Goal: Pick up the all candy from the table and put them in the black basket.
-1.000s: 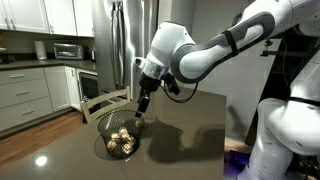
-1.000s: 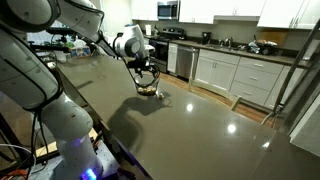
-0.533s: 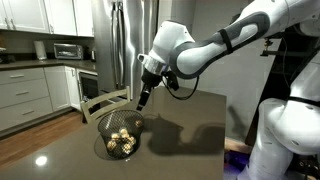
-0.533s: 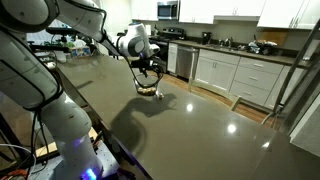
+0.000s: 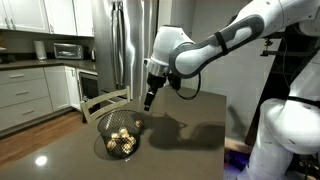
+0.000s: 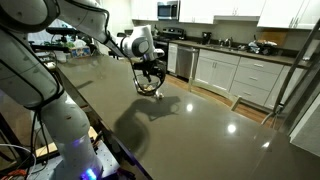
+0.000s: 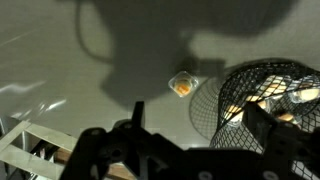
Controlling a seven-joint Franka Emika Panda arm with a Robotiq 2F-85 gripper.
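The black basket (image 5: 120, 138) stands on the dark glossy table (image 5: 185, 152) and holds several gold-foil candy balls (image 5: 119, 141). It also shows in an exterior view (image 6: 148, 86) and at the right of the wrist view (image 7: 262, 90). One loose candy (image 7: 182, 85) lies on the table just beside the basket; it shows as a small spot in an exterior view (image 6: 163, 99). My gripper (image 5: 148, 101) hangs above the table beside the basket, open and empty. Its two dark fingers frame the wrist view (image 7: 200, 125).
A kitchen lies behind: grey cabinets (image 5: 25, 95), a steel fridge (image 5: 120, 45), and a counter with cabinets (image 6: 240, 70). The white base of my arm stands close by the table. The table edge (image 6: 110, 150) runs near it.
My gripper has drifted a little to the right, away from the basket's opening. The basket and candies have not moved.
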